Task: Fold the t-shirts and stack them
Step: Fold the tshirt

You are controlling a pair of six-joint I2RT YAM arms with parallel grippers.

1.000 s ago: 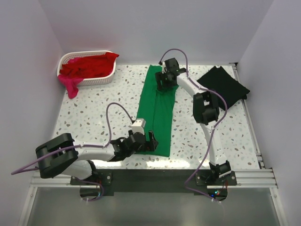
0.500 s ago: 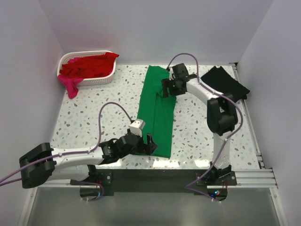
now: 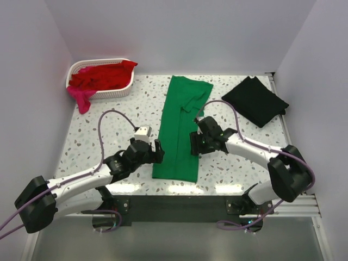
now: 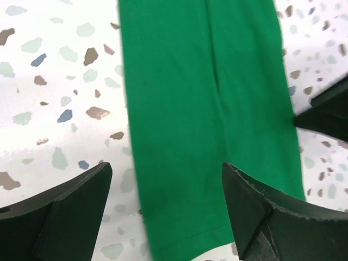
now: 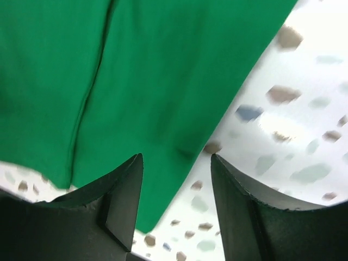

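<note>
A bright green t-shirt (image 3: pixel 180 130), folded into a long narrow strip, lies down the middle of the table. My left gripper (image 3: pixel 155 152) hovers open at the strip's left edge near its lower end. In the left wrist view the green cloth (image 4: pixel 206 109) and its hem lie below the spread jaws (image 4: pixel 167 176), which hold nothing. My right gripper (image 3: pixel 193 144) stands open over the strip's right edge. Its wrist view shows the cloth's edge (image 5: pixel 136 70) under the empty jaws (image 5: pixel 176 163). A black t-shirt (image 3: pixel 255 100) lies folded at the back right. Red t-shirts (image 3: pixel 103 76) fill the basket, and a pink one (image 3: pixel 81 100) hangs over its side.
The white lattice basket (image 3: pixel 111 93) stands at the back left corner. White walls close in the table on three sides. A metal rail (image 3: pixel 288 141) runs along the right edge. Bare speckled tabletop (image 3: pixel 103 130) lies to the left of the green strip.
My right arm has pulled back from the far end of the green t-shirt to its right edge nearer me, jaws narrower. My left gripper moved from the near hem up along the left edge.
</note>
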